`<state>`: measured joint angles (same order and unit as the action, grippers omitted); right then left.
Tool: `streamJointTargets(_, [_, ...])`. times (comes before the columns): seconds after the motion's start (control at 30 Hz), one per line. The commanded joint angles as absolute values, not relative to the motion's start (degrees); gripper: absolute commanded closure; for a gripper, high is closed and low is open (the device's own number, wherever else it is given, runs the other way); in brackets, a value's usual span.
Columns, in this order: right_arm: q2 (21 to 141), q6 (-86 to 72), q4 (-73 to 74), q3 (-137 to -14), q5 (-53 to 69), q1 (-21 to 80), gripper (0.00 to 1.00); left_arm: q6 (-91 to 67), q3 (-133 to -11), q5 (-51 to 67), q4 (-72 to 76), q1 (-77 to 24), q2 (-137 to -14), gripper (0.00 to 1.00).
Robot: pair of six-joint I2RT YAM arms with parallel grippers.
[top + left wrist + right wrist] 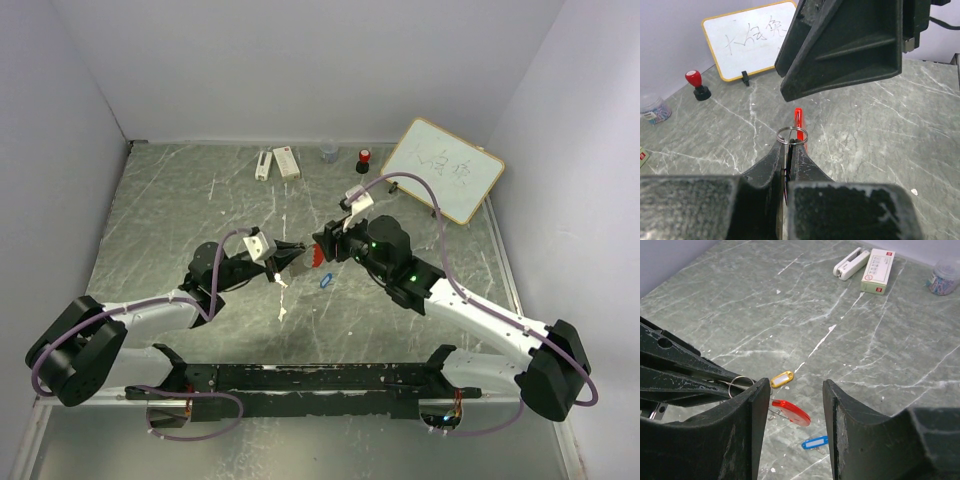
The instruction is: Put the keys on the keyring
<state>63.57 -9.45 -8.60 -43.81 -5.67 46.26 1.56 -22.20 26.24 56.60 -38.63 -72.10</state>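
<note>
We're clamping the keyring (792,127) in the left gripper (789,147): fingers pressed together on the low side of the wire loop, which is standing up past the tips, off the table (180,200). The right gripper (795,387) is hanging with its fingers apart and nothing between them, facing the left one tip to tip, near.

What the pick is turning on: in the right wrist view the yellow key (781,379) is lying flat just beyond the loop, off the tip of the finger on that view's left (it's reading more like a tag with a pale window). Its long axis is running across the fingers' reach, slightly slanted, so we're expecting a wrist turn before pinching it. Both tips are well above it, but only the right is free.

The red tag (791,413) is hanging from the loop in the gap, off the table. The blue tab (815,442) is lying apart.

We're counting:
- one loop
- one red tag
- one blue tab
- one yellow key
- one pale piece (283,313) toward the bases, possibly the second key, too small to tell
</note>
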Motion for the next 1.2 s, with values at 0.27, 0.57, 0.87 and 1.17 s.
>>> streamJointTargets(0.27, [62.63,-9.92,-9.36,-41.69,-1.82,46.35,0.53,2.56,-24.07,27.67,58.32,-38.69,-71.43,0.93])
streamJointTargets(0.57, [62.42,-10.01,-8.89,-41.17,-4.12,46.37,0.53,-3.04,-29.62,20.56,48.71,-38.76,-73.41,0.93])
streamJointTargets(0.87, [64.26,-8.99,-9.21,-42.06,-4.91,46.34,0.52,-5.12,-32.09,17.65,42.83,-38.75,-73.71,0.93])
streamJointTargets(1.17, [67.96,-8.7,-10.73,-42.94,-4.83,46.33,0.52,-6.49,-34.2,18.72,39.7,-38.71,-74.01,0.93])
